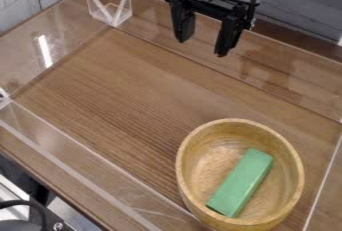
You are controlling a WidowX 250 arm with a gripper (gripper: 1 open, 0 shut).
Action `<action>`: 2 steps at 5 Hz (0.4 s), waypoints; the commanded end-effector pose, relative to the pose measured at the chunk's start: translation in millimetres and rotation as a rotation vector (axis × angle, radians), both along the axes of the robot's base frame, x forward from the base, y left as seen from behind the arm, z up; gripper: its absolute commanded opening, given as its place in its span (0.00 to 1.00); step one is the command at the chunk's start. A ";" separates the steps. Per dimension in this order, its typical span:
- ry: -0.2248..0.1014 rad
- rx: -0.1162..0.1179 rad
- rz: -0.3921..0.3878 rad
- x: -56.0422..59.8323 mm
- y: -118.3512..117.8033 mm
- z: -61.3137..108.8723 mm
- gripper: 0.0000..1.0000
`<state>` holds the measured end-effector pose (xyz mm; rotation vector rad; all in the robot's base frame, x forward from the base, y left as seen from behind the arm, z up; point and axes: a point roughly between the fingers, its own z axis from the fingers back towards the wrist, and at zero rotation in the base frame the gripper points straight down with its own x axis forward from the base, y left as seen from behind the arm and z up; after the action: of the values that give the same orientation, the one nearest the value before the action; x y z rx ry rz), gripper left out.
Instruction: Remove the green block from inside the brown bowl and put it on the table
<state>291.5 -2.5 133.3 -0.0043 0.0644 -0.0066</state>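
Note:
The green block (242,184) lies flat inside the brown bowl (201,145), angled from lower left to upper right. The bowl rests on the table (120,95) at the front right corner. My gripper (203,37) hangs at the far side of the table, well behind the bowl and above the surface. Its dark fingers (225,37) point down and stand apart, with nothing between them.
Low clear acrylic walls (54,45) edge the table on all sides. A small clear bracket (110,7) stands at the back left. Bare wood spreads to the left of the bowl and behind it.

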 end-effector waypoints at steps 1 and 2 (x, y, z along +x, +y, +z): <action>0.012 -0.001 -0.002 -7.3 -6.6 -4.5 1.00; 0.005 -0.008 -0.015 -24.9 -28.7 -7.2 1.00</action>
<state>263.0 -30.4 111.1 -0.0057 0.1314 -0.0219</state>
